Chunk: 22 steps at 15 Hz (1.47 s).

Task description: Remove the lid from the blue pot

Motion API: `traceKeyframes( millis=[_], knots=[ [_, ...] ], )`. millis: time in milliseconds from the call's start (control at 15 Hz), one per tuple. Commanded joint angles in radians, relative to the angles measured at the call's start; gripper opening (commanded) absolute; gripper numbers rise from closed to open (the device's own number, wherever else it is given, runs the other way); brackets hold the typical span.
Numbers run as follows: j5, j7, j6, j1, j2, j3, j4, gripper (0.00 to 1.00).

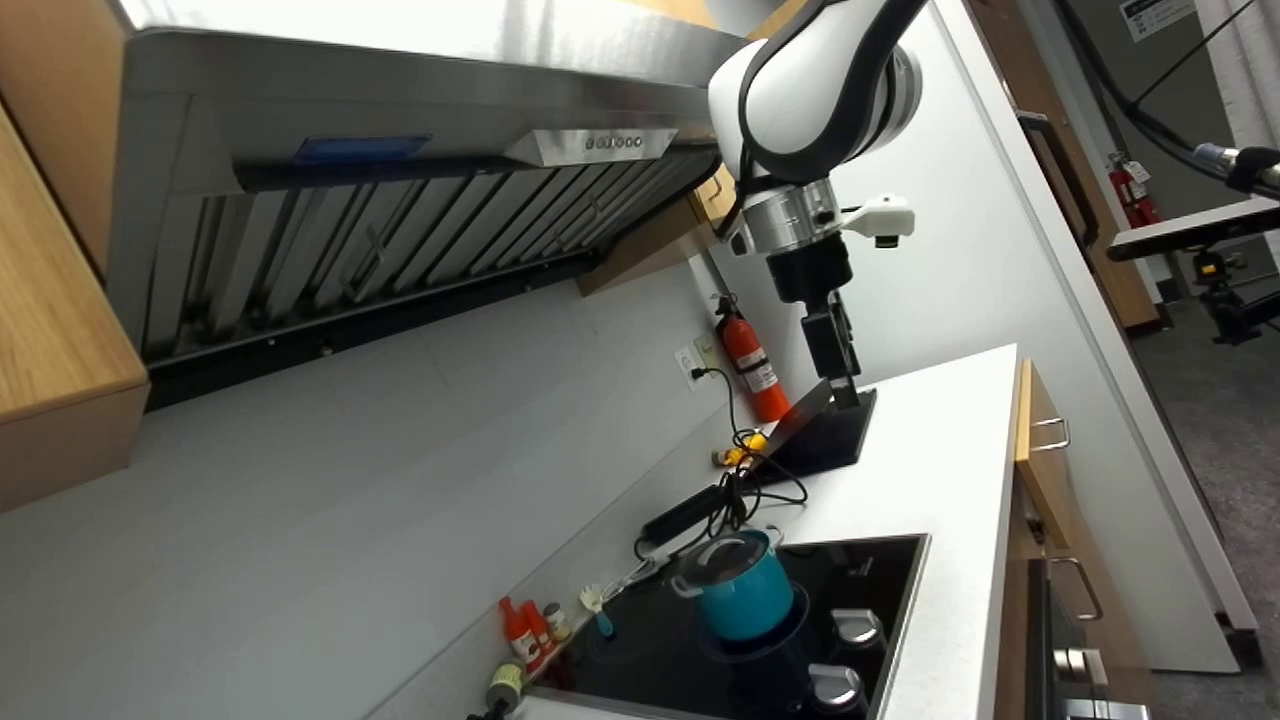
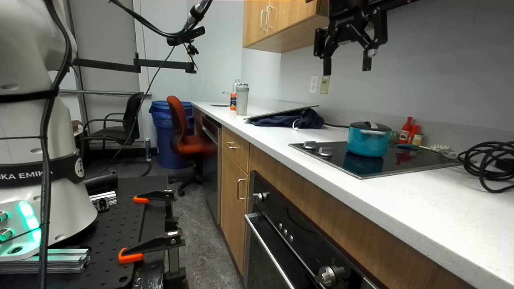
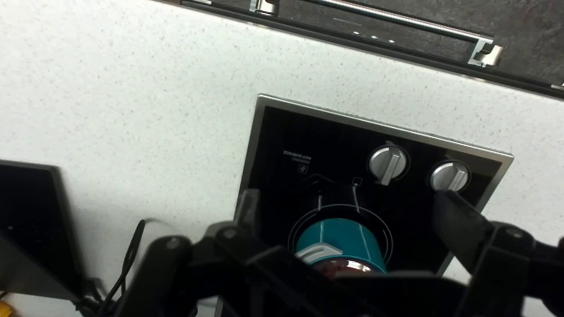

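Note:
The teal-blue pot (image 1: 748, 602) stands upright on the black cooktop, and it shows in both exterior views (image 2: 366, 143). Its dark lid (image 1: 727, 558) with a light handle sits on top, as the lid in an exterior view (image 2: 370, 126) also shows. In the wrist view the pot (image 3: 346, 235) is below the jaws, and part of the lid (image 3: 341, 266) is hidden by the gripper body. My gripper (image 2: 347, 66) is open and empty, well above the counter and apart from the pot. The gripper (image 1: 845, 390) also shows in an exterior view, fingers pointing down.
The cooktop (image 3: 282, 132) has silver knobs (image 3: 387, 164) along its front. A thin dark panel (image 2: 281, 112) lies on dark cloth beside it, with cables (image 1: 735, 505) nearby. Red bottles (image 2: 405, 130) stand behind the pot. A range hood (image 1: 420, 90) hangs above.

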<state>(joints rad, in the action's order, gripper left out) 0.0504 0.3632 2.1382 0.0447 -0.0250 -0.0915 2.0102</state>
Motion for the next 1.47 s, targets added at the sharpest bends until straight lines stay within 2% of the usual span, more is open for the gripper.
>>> traceKeyframes(
  millis=[0, 467, 533, 1400],
  knots=[
    [0.000, 0.000, -0.002, 0.007, 0.000, 0.007, -0.002, 1.00],
    [-0.006, 0.011, 0.001, 0.008, 0.009, 0.007, -0.002, 1.00],
    [-0.013, 0.041, -0.022, 0.017, 0.027, -0.003, -0.039, 1.00],
    [-0.007, 0.173, 0.016, 0.033, 0.127, 0.006, -0.034, 1.00]
  ],
)
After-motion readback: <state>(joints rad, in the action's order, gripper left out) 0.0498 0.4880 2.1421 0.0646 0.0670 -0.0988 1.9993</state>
